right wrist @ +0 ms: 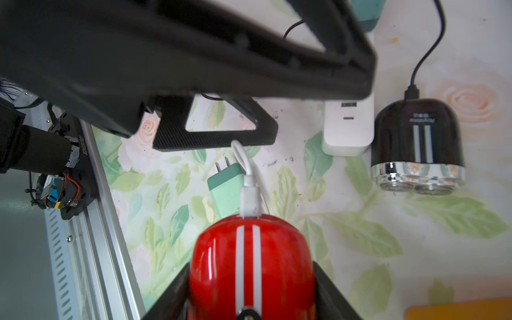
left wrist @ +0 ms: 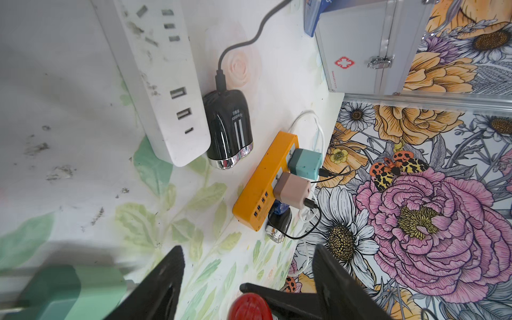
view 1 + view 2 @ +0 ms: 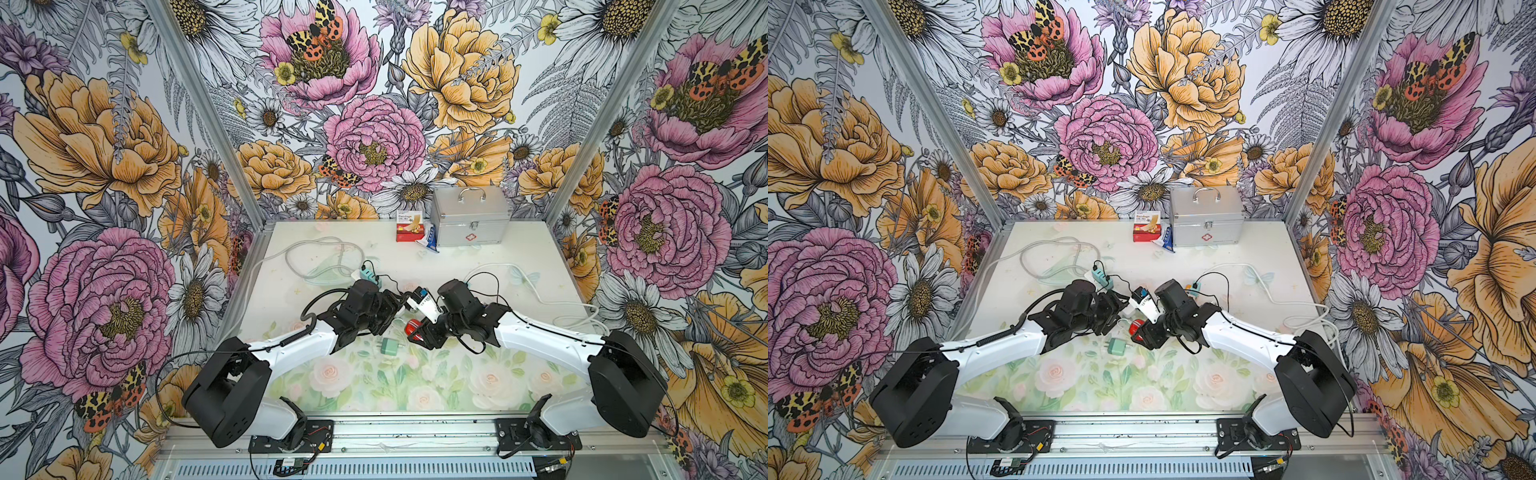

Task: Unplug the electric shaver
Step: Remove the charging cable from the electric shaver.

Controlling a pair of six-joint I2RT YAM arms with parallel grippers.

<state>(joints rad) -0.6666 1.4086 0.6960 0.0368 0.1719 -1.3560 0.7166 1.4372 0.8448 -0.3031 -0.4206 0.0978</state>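
Note:
My right gripper (image 1: 250,291) is shut on the red electric shaver (image 1: 249,263), which carries two white stripes. It shows in both top views at the table's middle (image 3: 411,328) (image 3: 1136,326). A white cable (image 1: 249,171) is plugged into the shaver's end and runs to a green adapter (image 1: 225,188) lying loose on the table (image 3: 390,345), prongs bare. My left gripper (image 2: 248,249) faces the right one, jaws open. The red shaver (image 2: 249,307) and a right finger lie between its fingers. One left finger (image 1: 216,130) hangs just above the white cable.
A black shaver (image 2: 228,127) with a black cord lies beside a white power strip (image 2: 158,69). An orange power strip (image 2: 260,182) holds teal and pink adapters behind my right arm. A silver first-aid case (image 3: 469,216) and a bandage box (image 3: 409,228) stand at the back.

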